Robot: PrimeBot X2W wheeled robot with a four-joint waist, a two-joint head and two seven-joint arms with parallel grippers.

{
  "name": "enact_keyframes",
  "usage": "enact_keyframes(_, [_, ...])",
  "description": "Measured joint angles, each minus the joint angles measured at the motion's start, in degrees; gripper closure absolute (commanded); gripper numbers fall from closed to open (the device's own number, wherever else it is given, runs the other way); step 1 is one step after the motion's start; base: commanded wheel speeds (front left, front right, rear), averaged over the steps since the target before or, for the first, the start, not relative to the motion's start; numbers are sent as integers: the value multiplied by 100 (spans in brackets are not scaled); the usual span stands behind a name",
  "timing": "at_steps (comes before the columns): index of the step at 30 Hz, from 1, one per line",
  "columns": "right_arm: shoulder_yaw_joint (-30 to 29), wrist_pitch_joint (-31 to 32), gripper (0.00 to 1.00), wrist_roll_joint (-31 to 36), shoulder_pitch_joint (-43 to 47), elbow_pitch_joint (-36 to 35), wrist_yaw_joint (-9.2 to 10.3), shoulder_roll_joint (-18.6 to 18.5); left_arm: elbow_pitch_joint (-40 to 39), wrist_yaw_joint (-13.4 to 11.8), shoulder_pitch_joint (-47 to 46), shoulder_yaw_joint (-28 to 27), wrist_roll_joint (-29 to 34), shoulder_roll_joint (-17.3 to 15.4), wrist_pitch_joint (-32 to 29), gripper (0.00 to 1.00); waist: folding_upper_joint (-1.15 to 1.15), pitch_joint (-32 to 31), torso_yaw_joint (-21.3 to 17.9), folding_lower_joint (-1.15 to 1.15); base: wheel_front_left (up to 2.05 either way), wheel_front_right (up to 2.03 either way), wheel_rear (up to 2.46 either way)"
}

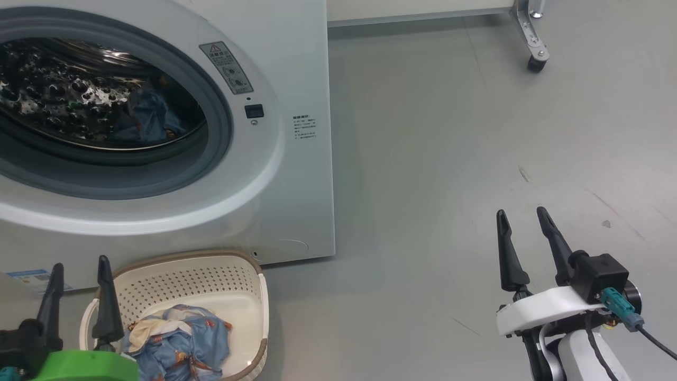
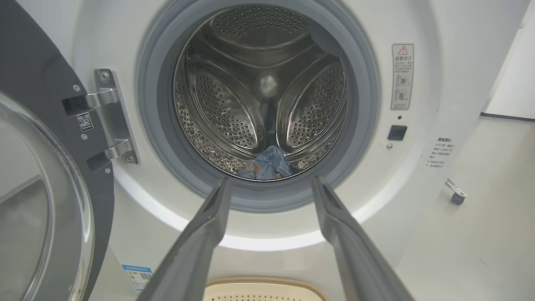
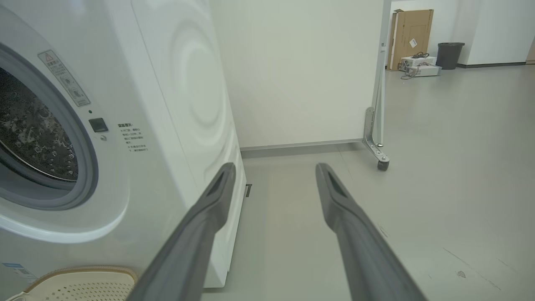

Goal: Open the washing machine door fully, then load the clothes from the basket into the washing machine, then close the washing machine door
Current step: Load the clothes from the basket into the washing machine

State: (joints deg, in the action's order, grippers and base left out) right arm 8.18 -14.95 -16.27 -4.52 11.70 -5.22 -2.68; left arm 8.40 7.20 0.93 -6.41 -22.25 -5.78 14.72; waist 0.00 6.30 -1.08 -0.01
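Note:
The white washing machine (image 1: 296,69) stands with its door (image 2: 37,175) swung open to the left on its metal hinge. One piece of the blue clothes (image 2: 267,165) lies at the bottom of the steel drum (image 2: 259,83), also seen as blue fabric (image 1: 151,119) in the head view. More blue and orange clothes (image 1: 180,341) lie in the cream basket (image 1: 248,275) on the floor before the machine. My left gripper (image 1: 79,267) hangs open and empty just left of the basket, pointing at the drum mouth. My right gripper (image 1: 523,219) is open and empty over bare floor, to the right.
A white partition on a castor foot (image 1: 534,50) stands at the back right. In the right wrist view a cardboard box (image 3: 411,35) and a dark bin (image 3: 449,54) are far off. Grey floor (image 1: 449,185) spreads right of the machine.

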Motion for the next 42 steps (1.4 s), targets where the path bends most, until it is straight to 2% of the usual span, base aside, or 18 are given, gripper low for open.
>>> enact_keyframes(4, [-4, 0, 0, 77, 159, -32, 5, 7, -134, 0, 237, 97, 132, 130, 0, 0, 0, -122, -17, 0, 0, 0, 0])
enact_keyframes(26, [11, 0, 0, 177, 572, -313, 41, 16, -450, 0, 766, 186, 366, 196, 0, 0, 0, -297, -56, 0, 0, 0, 0])
enact_keyframes(36, [63, 0, 0, 160, 645, -417, 42, 19, -319, 0, 862, 274, 297, 276, -1, 0, 0, -80, -63, 0, 0, 0, 0])
enact_keyframes(42, [142, 0, 0, 115, 643, -470, 42, 20, 23, 1, 855, 311, 110, 291, -1, 0, 0, 184, -89, 0, 0, 0, 0])
